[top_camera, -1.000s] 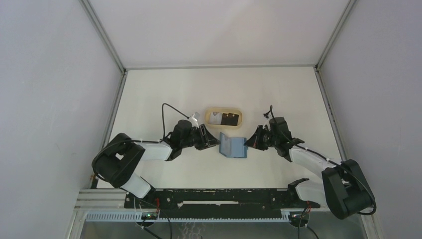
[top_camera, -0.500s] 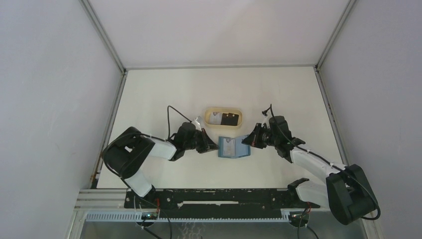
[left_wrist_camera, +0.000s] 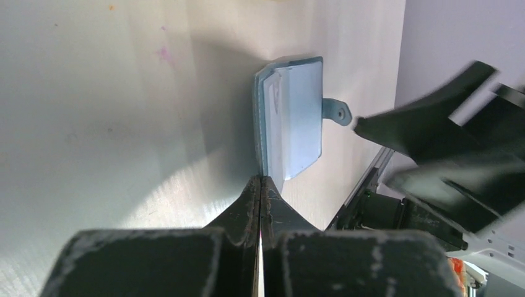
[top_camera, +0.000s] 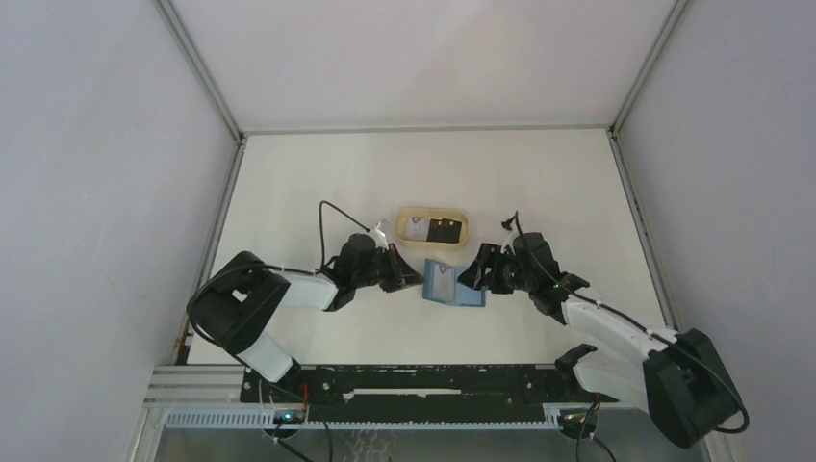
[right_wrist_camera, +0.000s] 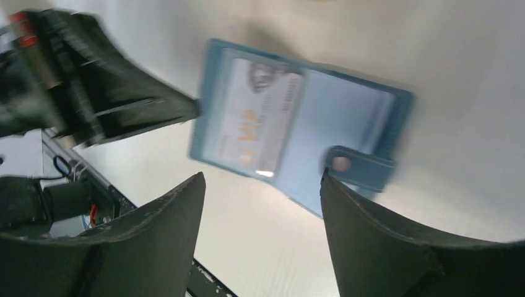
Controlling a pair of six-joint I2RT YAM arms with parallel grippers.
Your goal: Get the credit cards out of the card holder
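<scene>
Right wrist view: teal-blue folding card holder (right_wrist_camera: pixel 347 130) lies open on white table (right_wrist_camera: pixel 464 55), pale printed credit card (right_wrist_camera: pixel 254 120) pocketed; left gripper (left_wrist_camera: pixel 260 180), shut, apparently steadies its edge, right gripper (right_wrist_camera: pixel 261 179) gapes above, empty.

The card holder (top_camera: pixel 450 285) lies between the left claw (top_camera: pixel 417 281) and right claw (top_camera: pixel 471 275), with the tray (top_camera: pixel 433 208) just behind it.

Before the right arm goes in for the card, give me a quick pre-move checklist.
1. Card holder lying open: ok.
2. White card showing in its pocket: ok.
3. Right gripper open, at the holder: ok.
4. Left gripper shut at the holder's edge; actually pinning it: cannot tell.
5. Snap tab clear of the card: ok.
</scene>
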